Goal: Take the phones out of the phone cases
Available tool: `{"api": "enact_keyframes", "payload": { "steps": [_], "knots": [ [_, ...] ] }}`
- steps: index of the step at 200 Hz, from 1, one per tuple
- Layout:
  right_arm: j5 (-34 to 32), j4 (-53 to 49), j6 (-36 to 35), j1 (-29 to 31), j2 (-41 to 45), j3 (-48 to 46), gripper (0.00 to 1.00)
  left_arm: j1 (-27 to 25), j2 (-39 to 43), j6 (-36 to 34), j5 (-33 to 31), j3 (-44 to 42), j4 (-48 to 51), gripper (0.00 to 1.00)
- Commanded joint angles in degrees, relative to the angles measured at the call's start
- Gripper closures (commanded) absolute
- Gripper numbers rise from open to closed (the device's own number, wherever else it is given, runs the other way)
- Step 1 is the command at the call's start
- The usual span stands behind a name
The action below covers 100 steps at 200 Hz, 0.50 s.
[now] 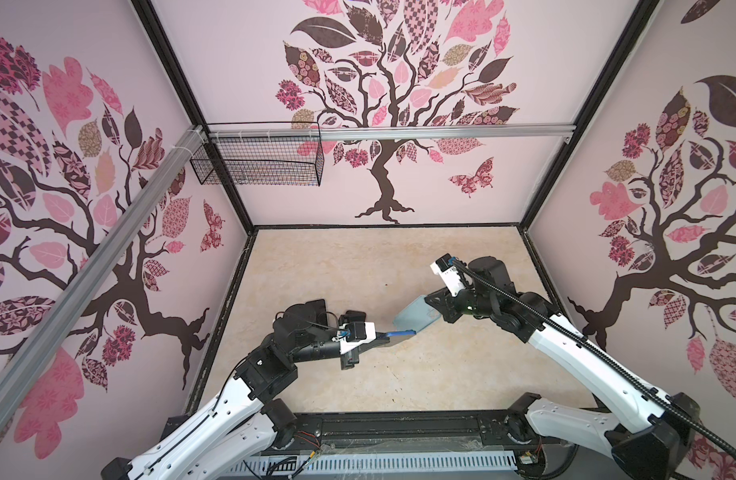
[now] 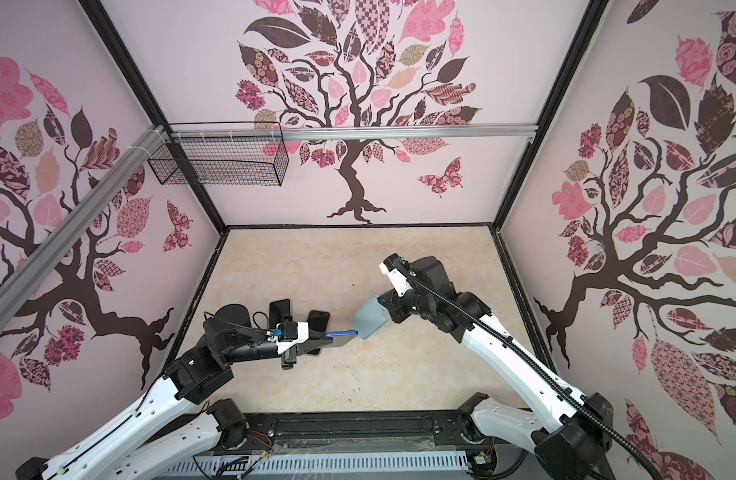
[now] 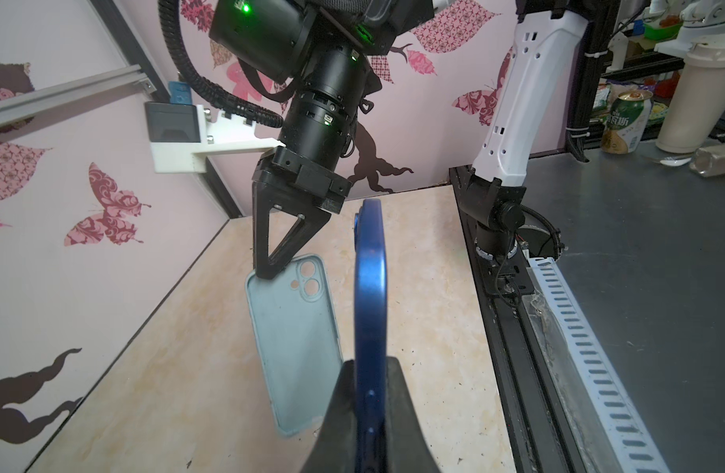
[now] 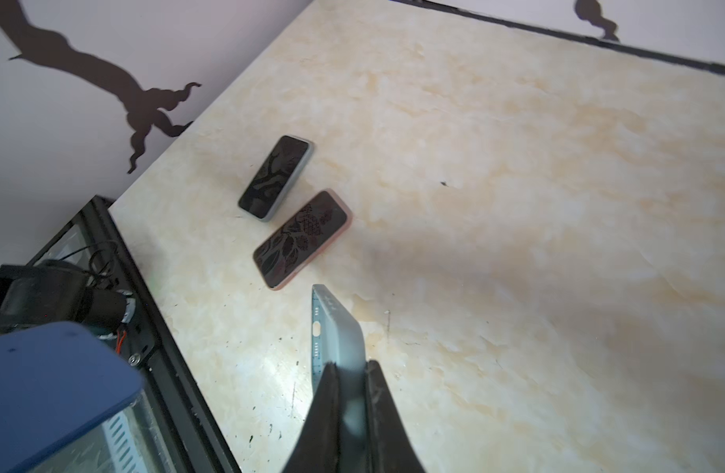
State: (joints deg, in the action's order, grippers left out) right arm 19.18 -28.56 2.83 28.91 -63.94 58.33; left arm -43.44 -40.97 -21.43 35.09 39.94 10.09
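The blue phone point(image 3: 369, 286) is out of its case and hangs in the air over the middle of the desk point(image 4: 516, 164), nearer the front edge. The left jaws are closed across its flat faces at one end, so most of it sticks out unsupported. Just beside it is the empty pale grey-blue case point(image 3: 295, 336), pinched at its camera-cutout end by the closed right jaws. From here I'd worry about the phone: with so short a hold on smooth faces it could pivot or slide out and drop to the desk. The soft case could also flex and catch the phone's free end if the arms part carelessly. In a top view, phone point(image 1: 401, 333) and case point(image 1: 416, 318) seem to meet at a corner; I cannot tell if they touch. Two cased phones point(image 4: 277, 178) lie towards the left edge, half covered by the left arm from above.
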Motion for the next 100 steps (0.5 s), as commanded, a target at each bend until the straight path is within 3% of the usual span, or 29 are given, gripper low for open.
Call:
{"api": "enact_keyframes", "payload": {
  "steps": [1, 38, 78, 100],
  "knots": [
    [4.87, -3.24, 0.78, -3.56, -1.05, 0.11, 1.0, 0.08, -0.06, 8.19, -4.9, -0.68, -6.75, 1.0],
    [4.73, -7.6, -1.75, -3.68, -6.2, 1.68, 1.0, 0.59, -5.27, 17.0, -11.7, 1.64, -4.48, 1.0],
    [2.99, -6.98, -1.76, -3.68, -12.25, 3.41, 1.0, 4.82, -11.7, 29.56, -18.45, 5.08, -2.21, 1.0],
    [0.03, -6.37, -2.75, -3.71, -15.66, 3.8, 1.0, 7.13, -14.93, 33.47, -22.51, 8.76, 5.49, 1.0]
  ]
}}
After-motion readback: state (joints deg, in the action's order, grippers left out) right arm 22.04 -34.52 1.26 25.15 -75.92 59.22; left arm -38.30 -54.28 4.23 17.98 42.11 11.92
